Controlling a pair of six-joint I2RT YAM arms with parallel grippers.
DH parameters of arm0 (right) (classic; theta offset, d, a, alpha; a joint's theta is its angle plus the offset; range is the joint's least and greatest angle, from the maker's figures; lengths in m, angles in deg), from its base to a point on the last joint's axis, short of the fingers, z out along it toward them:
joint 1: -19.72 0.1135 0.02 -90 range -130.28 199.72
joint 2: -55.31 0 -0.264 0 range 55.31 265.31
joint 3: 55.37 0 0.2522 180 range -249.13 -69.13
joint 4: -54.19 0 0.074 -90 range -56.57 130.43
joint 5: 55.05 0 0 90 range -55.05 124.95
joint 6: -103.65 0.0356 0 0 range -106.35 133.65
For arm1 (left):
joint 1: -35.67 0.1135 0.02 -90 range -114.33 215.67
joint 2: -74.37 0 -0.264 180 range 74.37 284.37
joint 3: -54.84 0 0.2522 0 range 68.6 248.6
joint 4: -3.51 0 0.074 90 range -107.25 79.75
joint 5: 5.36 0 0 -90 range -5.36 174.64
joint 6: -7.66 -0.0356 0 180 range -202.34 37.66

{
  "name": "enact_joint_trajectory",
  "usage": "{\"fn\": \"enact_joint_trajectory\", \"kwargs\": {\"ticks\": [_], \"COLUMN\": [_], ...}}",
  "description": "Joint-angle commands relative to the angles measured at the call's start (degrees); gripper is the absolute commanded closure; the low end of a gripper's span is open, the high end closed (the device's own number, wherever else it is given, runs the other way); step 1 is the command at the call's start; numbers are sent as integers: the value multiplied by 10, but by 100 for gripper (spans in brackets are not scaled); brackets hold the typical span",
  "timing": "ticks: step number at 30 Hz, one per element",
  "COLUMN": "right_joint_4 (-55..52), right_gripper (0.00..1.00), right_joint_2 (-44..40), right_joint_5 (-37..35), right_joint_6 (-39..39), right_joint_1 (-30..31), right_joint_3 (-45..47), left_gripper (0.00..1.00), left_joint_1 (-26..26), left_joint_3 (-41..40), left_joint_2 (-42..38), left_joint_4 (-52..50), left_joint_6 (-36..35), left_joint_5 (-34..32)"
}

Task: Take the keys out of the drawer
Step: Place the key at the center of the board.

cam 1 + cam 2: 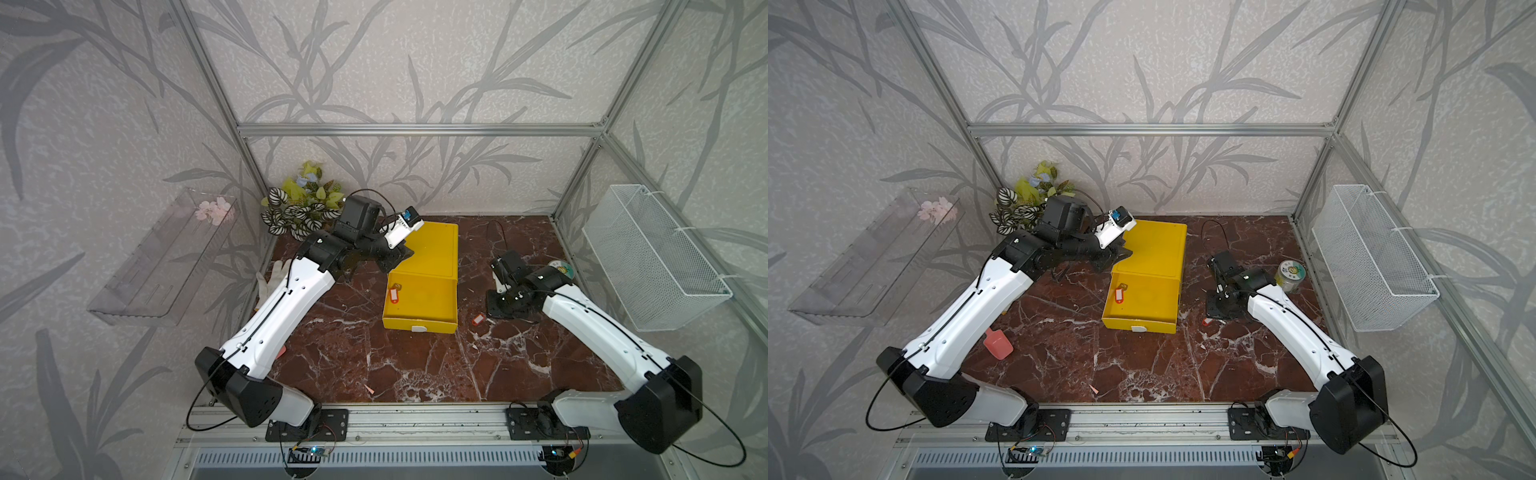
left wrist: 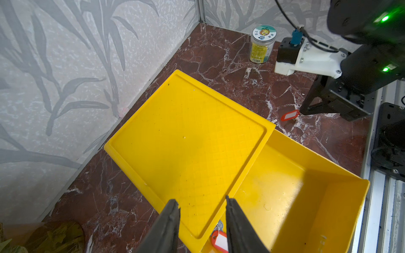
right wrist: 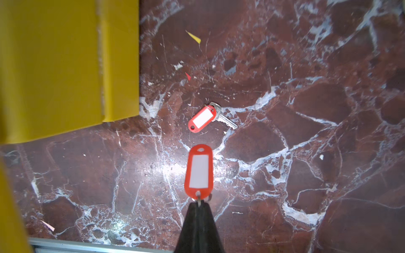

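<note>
The yellow drawer [image 1: 436, 299] is pulled out of its yellow box [image 1: 432, 249] toward the front. One of the keys, with a red tag [image 1: 394, 294], lies in the drawer's left part, also seen in the left wrist view [image 2: 220, 241]. My left gripper [image 2: 201, 201] hovers open over the box's near-left corner, above that key. My right gripper [image 3: 199, 203] is low over the table right of the drawer, shut on the ring of a red-tagged key [image 3: 199, 172]. Another red-tagged key [image 3: 202, 119] lies on the marble just beyond it.
A labelled jar [image 1: 561, 269] stands behind the right arm. A white glove [image 1: 270, 278] and a pink bottle [image 1: 997, 344] lie by the left arm. An artificial plant [image 1: 303, 208] fills the back left corner. A wire basket [image 1: 652, 257] hangs on the right wall.
</note>
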Motion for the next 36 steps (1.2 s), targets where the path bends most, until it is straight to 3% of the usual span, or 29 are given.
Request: {"fn": "enact_joint_trajectory", "kwargs": {"ticks": [1,16,22,25,31,36], "right_joint_4": [-2,9,-5,-18,-7,61], "right_gripper": [100,100,71,64,65,66], "right_joint_2": [17,84,97,88,31,35], "right_joint_5": [14,54,38,19,-9,30], "right_joint_6": [6,7,3,3,-14,-72], "right_joint_1": [-9,-16,-17,-17,-18,-18], "right_joint_3": [11,45,32,20,-49,-187], "left_gripper": [61,60,55,54,57,58], "left_joint_1": [-3,-4,-5,-8,-13,-21], "left_joint_3": [10,-3,-7,-13,-15,5], "left_joint_2": [2,-3,-3,-7,-17,-6], "left_joint_4": [-9,-28,-28,-26,-26,-56], "left_joint_6": [7,16,13,13,16,79], "left_joint_5": [-8,-23,-25,-28,-42,-85]}}
